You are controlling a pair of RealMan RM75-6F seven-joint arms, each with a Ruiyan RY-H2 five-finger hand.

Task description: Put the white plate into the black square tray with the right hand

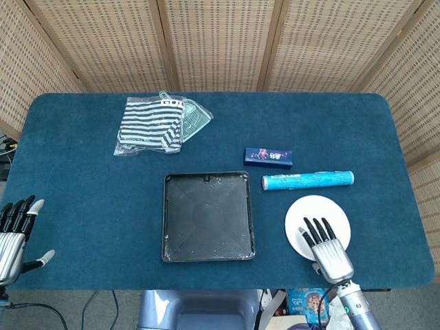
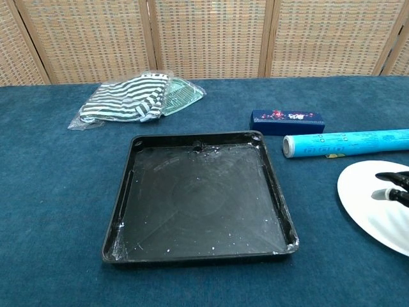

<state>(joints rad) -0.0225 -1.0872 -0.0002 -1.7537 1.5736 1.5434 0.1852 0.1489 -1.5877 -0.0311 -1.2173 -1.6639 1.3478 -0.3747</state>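
Note:
The white plate lies flat on the blue table, right of the black square tray; the chest view shows the plate at its right edge and the tray in the middle. My right hand hovers over the plate's near edge, fingers spread and pointing away from me, holding nothing. Its dark fingertips poke into the chest view above the plate. My left hand stays at the table's near left corner, fingers apart and empty.
A blue tube lies just behind the plate, with a dark blue box beyond it. A striped bag sits at the back left. The table's near edge runs right below my right hand.

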